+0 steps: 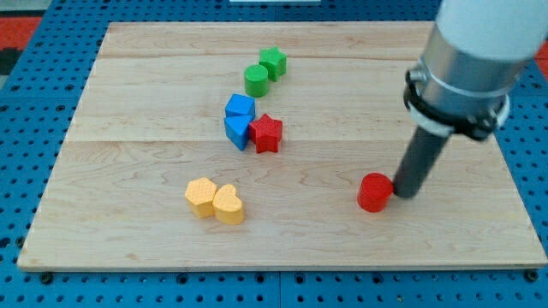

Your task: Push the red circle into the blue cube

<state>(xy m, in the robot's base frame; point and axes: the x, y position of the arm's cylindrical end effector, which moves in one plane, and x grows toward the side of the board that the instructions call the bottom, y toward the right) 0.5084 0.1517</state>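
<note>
Right now, line by line:
Tip: my tip [402, 193] rests on the tabletop [128, 214] at the view's lower right, at the end of a dark rod that slants up to the arm's grey collar.
Claw: the arm carries no claw, only this rod, so it has nothing to part or close.
Red circle: the red circle [374, 192] lies just to the view's left of my tip, touching it or very nearly so.
Blue cube: the blue cube [241, 107] sits well apart, up and toward the view's left, near the board's middle.
Neighbours: a second blue block [237, 131] touches the cube from below, and a red star [266, 133] presses against that block's right side.
Green pair: a green cylinder [256, 80] and a green star [273, 62] touch near the view's top.
Yellow pair: a yellow block [201, 197] and a yellow heart [229, 204] sit side by side at lower left.
Containers: I see none on the board.
</note>
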